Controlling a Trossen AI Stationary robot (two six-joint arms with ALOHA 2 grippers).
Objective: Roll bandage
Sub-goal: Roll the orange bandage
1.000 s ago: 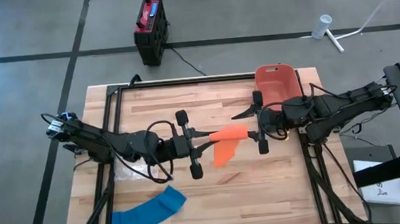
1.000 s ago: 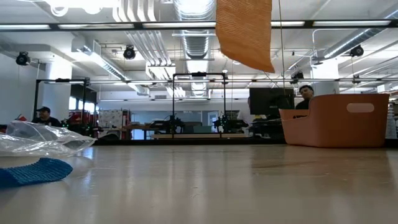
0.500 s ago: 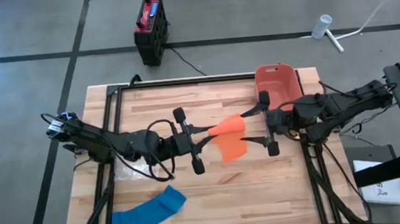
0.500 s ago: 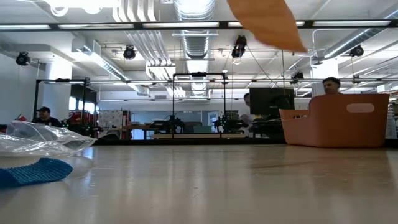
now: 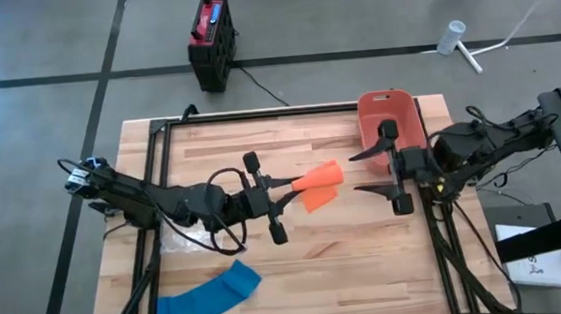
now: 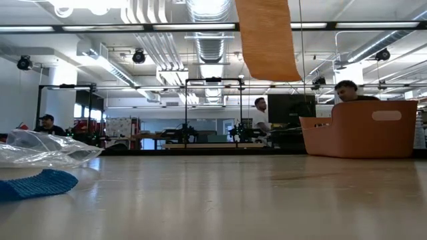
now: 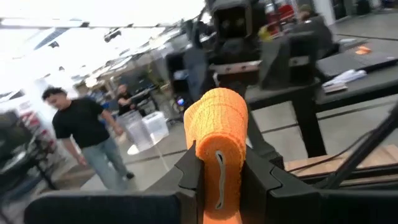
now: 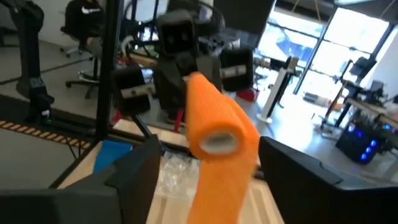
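Pinching the orange bandage roll (image 5: 318, 178) up over mid-table, its long axis pointing level toward the right arm, the left gripper (image 5: 285, 190) is apparently leaving the loose tail (image 6: 267, 39) hanging for winding, while the right gripper (image 5: 370, 170) is waiting just beyond, fingers spread and empty.

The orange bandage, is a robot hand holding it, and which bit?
Yes. The left gripper pinches the orange bandage at one end of its rolled part; a loose tail hangs below. The right gripper is open and holds nothing.
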